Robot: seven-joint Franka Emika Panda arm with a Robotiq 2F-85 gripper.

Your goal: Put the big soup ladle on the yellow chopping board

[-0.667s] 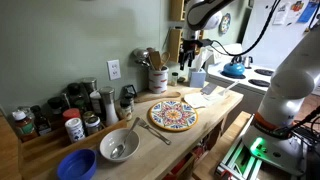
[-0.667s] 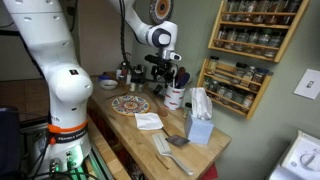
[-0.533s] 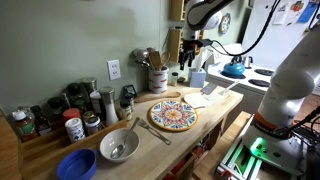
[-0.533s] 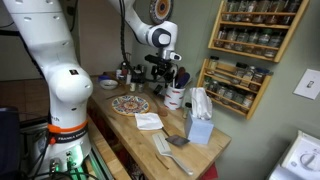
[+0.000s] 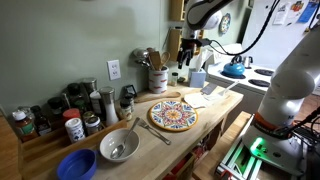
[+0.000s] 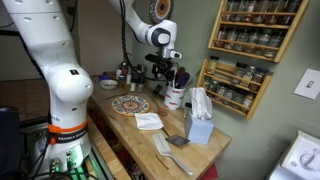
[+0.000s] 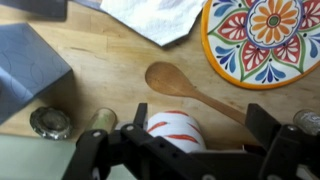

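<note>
Two jaws apart — above striped cup (image 7: 175, 128) | yellow chopping board (image 7: 262, 40) near | jar labels (image 5: 74, 128) unreadable

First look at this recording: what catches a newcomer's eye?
The round board, with its yellow rim and bright mosaic, stands out in the middle of the counter in both exterior views. Near the counter's far end the gripper hangs with its jaws open. In the wrist view it is above a red-striped cup, and a wooden spoon lies beside the board.
</note>
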